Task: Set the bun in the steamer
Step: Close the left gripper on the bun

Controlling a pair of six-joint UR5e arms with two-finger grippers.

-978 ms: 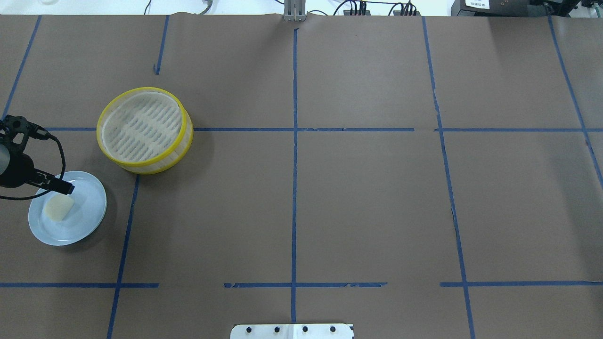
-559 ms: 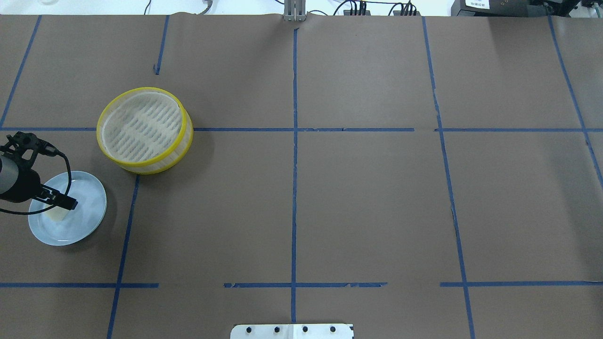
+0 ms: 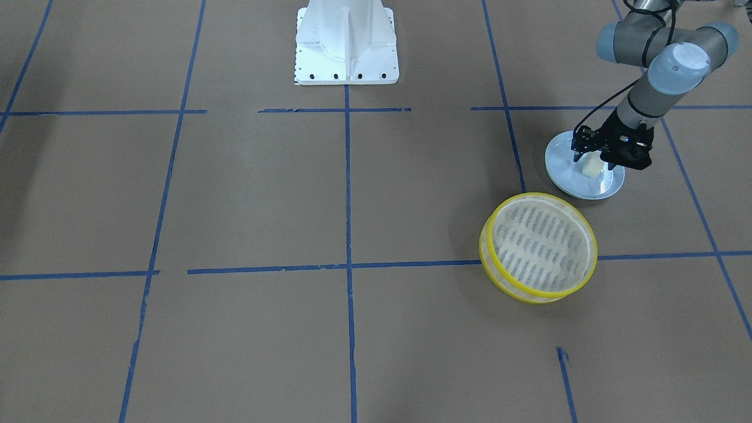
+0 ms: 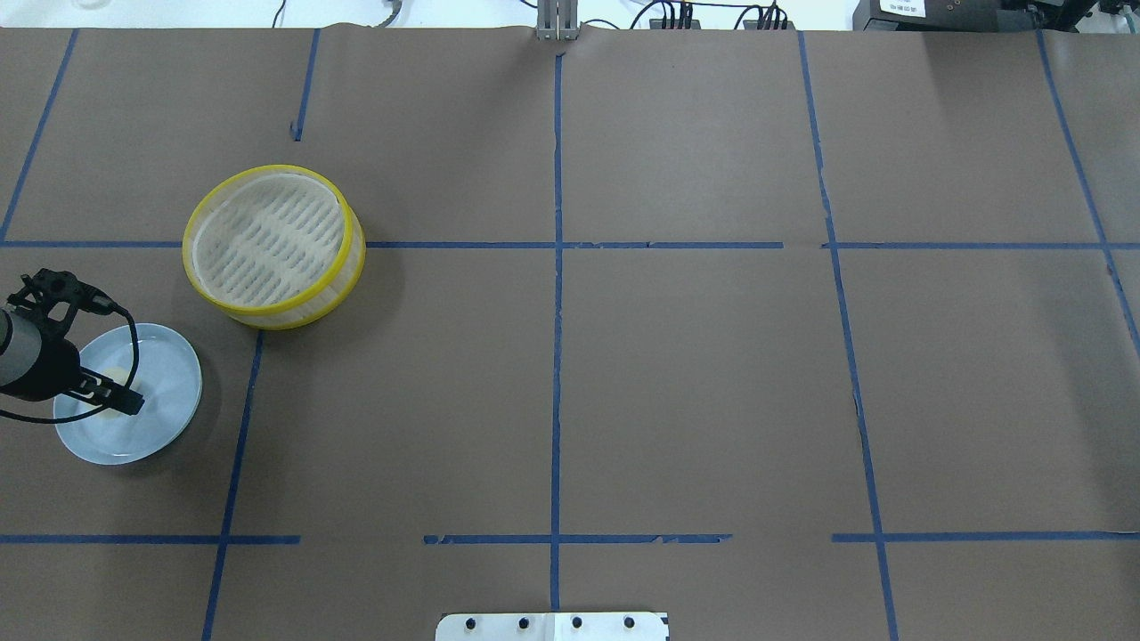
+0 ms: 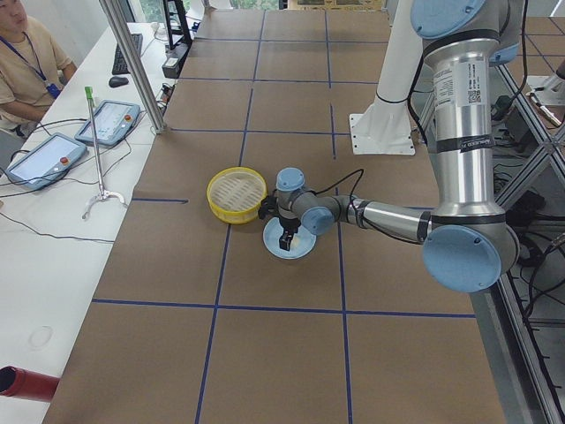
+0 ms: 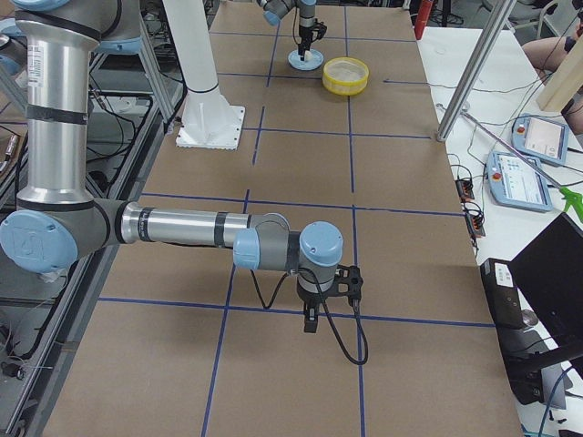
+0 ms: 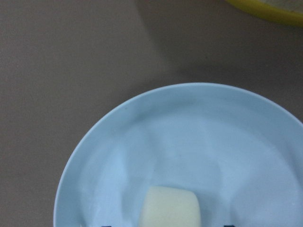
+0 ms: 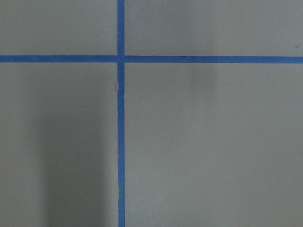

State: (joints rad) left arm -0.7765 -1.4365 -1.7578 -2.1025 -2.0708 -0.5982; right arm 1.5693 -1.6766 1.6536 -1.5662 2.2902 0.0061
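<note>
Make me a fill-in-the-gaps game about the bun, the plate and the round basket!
1. The bun sits on a pale ____ plate.
2. The steamer has bright ____ rims.
3. Nothing is in the steamer yet, so it is ____.
4. The gripper with a finger on each side of the bun belongs to the robot's ____ arm.

Missing words: blue, yellow, empty, left.

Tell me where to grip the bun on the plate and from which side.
Pinch the bun across its two upright side faces, coming straight down from above. It sits flat on the shallow plate, top up, sides free all round, and the left gripper hangs open over it, straddling it.
</note>
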